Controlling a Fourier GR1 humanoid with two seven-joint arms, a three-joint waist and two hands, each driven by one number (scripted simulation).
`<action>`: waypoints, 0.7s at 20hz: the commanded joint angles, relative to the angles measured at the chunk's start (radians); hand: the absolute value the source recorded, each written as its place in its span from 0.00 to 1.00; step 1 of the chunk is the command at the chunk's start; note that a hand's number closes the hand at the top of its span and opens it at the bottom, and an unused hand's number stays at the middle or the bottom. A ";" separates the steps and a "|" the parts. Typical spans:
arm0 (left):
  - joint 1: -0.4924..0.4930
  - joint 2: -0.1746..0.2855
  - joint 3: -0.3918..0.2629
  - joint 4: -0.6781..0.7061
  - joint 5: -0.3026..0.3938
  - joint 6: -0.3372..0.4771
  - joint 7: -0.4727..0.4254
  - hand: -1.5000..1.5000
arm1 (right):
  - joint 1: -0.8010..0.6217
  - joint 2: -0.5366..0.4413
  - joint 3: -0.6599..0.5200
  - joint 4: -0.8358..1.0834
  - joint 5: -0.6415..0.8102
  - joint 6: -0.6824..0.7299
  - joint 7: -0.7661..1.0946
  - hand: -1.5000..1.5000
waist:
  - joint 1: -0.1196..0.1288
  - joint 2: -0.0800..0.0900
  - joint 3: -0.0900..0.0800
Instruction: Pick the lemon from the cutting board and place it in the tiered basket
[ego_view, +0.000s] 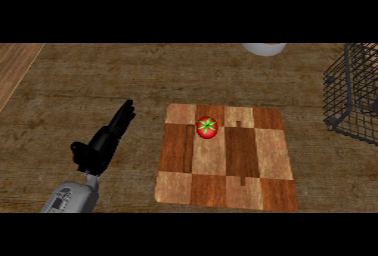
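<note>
Red fruit (207, 128) (green-topped) lies on cutting board (244, 155).

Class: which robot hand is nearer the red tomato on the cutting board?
Left. The left hand, open, is just left of the cutting board, apart from the tomato. The right hand is out of view.

Cutting board (244, 165) just right of my left hand (103, 142); tomato (207, 128) on its far part; basket (354, 95) farther right.
</note>
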 joint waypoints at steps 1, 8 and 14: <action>0.009 0.011 0.027 0.027 -0.008 -0.012 -0.039 0.50 | -0.070 0.066 0.033 0.063 0.054 -0.018 -0.025 1.00 | -0.009 -0.001 0.000; 0.048 -0.003 0.012 -0.081 0.004 -0.016 0.061 0.50 | -0.108 0.131 0.005 0.152 0.052 -0.014 -0.049 1.00 | -0.014 -0.005 0.000; 0.020 -0.010 0.036 0.003 -0.014 -0.014 0.009 0.50 | -0.233 0.191 -0.055 0.254 -0.017 0.086 0.204 1.00 | -0.020 -0.006 -0.002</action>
